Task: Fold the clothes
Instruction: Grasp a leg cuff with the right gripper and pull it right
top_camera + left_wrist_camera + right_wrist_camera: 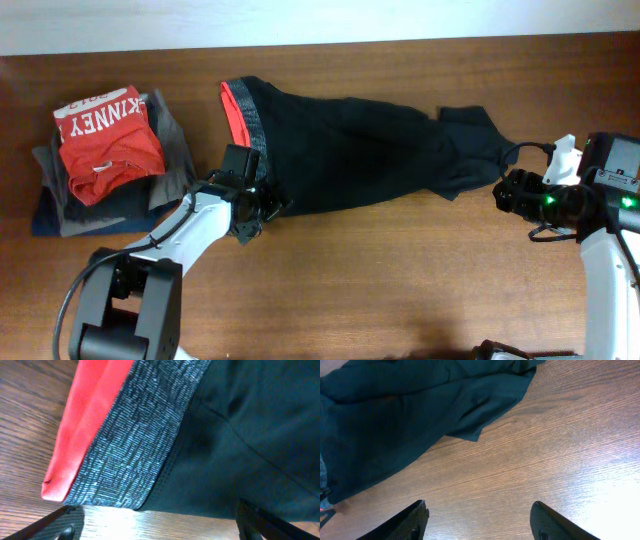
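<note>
The black pants (350,150) lie folded across the table's middle, with the grey waistband edged in red-orange (240,115) at the left and the leg ends (470,150) at the right. My left gripper (255,215) is open at the waistband's near corner, over bare wood just in front of the cloth. The left wrist view shows the waistband (135,445), its red edge (85,420) and my open fingers (155,527). My right gripper (505,190) is open and empty beside the leg ends. The right wrist view shows the black cloth (410,415) ahead of my open fingers (477,515).
A stack of folded garments (100,190) sits at the left, with a red T-shirt lettered "KINNEY" (105,135) on top. The table's far edge (320,45) meets a white wall. Bare wood (400,280) lies in front of the pants.
</note>
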Controlling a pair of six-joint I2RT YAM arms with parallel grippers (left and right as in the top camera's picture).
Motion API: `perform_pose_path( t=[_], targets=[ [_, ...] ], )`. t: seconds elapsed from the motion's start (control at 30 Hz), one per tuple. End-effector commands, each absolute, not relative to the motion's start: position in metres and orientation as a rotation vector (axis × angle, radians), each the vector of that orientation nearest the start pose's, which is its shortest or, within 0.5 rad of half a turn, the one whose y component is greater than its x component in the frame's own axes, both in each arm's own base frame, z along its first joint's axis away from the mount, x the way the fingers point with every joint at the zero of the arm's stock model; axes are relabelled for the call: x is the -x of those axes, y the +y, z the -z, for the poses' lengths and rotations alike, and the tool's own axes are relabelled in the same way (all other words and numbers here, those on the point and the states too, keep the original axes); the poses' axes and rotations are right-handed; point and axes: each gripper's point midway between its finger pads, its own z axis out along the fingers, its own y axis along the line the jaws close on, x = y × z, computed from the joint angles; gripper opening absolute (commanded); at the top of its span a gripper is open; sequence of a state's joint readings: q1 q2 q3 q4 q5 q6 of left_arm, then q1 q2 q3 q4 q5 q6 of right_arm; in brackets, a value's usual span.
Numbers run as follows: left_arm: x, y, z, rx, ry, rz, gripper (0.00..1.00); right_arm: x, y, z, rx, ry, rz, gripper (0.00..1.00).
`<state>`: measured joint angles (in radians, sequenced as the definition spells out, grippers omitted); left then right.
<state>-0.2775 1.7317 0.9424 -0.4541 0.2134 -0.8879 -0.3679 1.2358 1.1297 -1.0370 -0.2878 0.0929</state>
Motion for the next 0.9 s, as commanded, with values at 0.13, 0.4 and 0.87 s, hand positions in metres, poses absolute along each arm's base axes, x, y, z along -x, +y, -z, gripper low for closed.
perform_pose_path(
  t=[0.13, 0.4, 0.87],
  targets=[
    [-0.339, -0.119, 0.006, 0.870, 2.783, 0.408, 0.52, -0.282, -0.060, -0.184, -0.517, 2.600, -0.277, 0.70],
    [-0.334, -0.113, 0.008, 0.768, 2.825, 0.351, 0.00, -0.284, -0.061, -0.182, -0.519, 2.605, -0.278, 0.71],
    [-0.294, -0.020, -0.011, 0.827, 2.889, -0.061, 0.00, -0.310, -0.060, -0.144, -0.537, 2.674, -0.390, 0.74]
  ],
)
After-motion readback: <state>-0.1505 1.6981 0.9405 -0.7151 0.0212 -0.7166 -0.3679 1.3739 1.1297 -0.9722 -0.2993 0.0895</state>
